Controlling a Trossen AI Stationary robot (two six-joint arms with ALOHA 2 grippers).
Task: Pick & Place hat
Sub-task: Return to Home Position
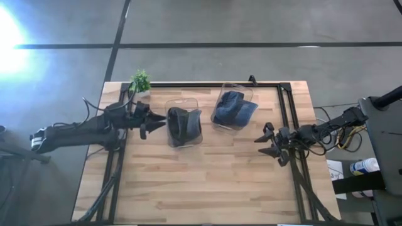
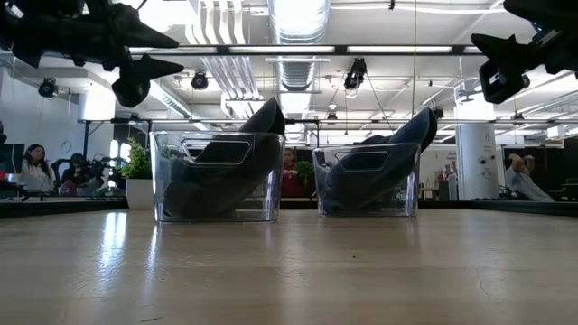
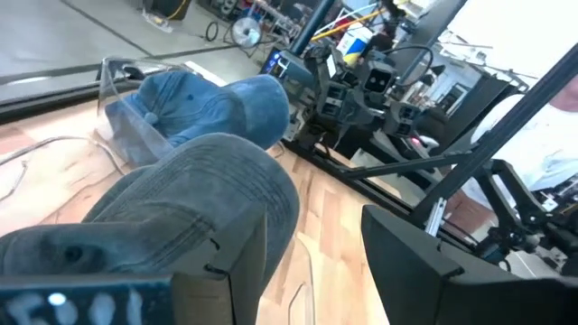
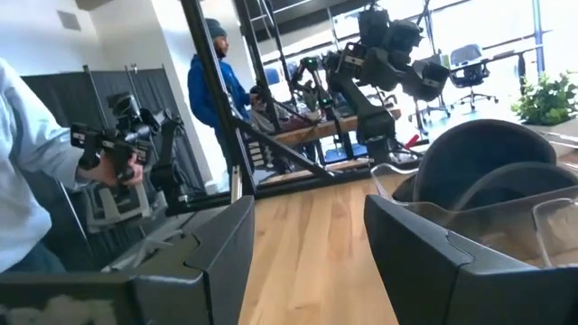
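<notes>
The black fabric cap (image 1: 182, 124) lay crumpled inside the left clear plastic bin (image 2: 217, 135); whether a second lay beneath it could not be told; the blue denim cap (image 1: 233, 108) sat in the right clear plastic bin (image 2: 366, 147), its crown rising above the rim. The left gripper (image 1: 155, 123) hung above the pale wooden table (image 1: 207, 182) just beside the left bin, fingers spread and empty; the right gripper (image 1: 267, 143) hung near the table's right edge, apart from both bins, fingers likewise spread, holding nothing. Judged handling: caps light, soft, apt to collapse and to snag on a bin wall; the stiffer brim or the crown's top offered the surest hold. The table appeared flat and dry; a small green potted plant (image 1: 141, 80) stood at its far left corner. Beyond lay an open workshop with ceiling ducts, other rigs and several people.
</notes>
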